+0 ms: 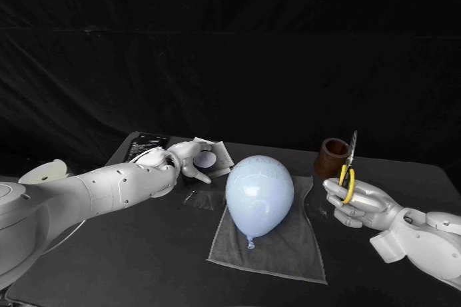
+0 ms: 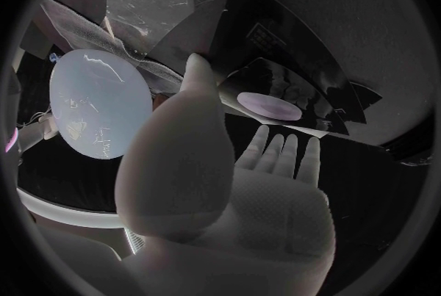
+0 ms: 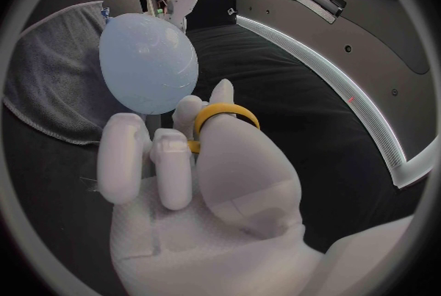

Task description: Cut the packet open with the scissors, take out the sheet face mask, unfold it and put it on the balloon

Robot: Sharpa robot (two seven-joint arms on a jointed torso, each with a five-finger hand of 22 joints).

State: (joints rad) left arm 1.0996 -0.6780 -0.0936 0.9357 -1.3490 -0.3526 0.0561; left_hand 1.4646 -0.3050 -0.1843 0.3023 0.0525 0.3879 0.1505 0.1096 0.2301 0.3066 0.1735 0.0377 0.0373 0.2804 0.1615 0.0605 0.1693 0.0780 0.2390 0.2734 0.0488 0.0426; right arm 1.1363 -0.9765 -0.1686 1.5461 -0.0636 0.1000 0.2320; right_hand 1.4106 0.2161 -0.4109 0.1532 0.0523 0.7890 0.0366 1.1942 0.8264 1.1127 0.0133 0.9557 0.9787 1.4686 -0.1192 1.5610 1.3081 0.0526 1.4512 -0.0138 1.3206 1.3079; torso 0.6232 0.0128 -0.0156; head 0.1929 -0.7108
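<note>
Two hands: right hand [image 1: 361, 204] grips the scissors [image 1: 350, 162], blades up; left hand [image 1: 171, 158] touches the packet [image 1: 219, 155], hold unclear.

There is one pale blue balloon [image 1: 259, 194], one grey cloth [image 1: 278, 254], one brown cup [image 1: 332, 156] and one pair of scissors [image 1: 350, 162]. Flat packets [image 1: 213, 157] overlap at far left; their number is unclear.

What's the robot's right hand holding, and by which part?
The right hand holds the scissors by their yellow handles, blades pointing up.
</note>
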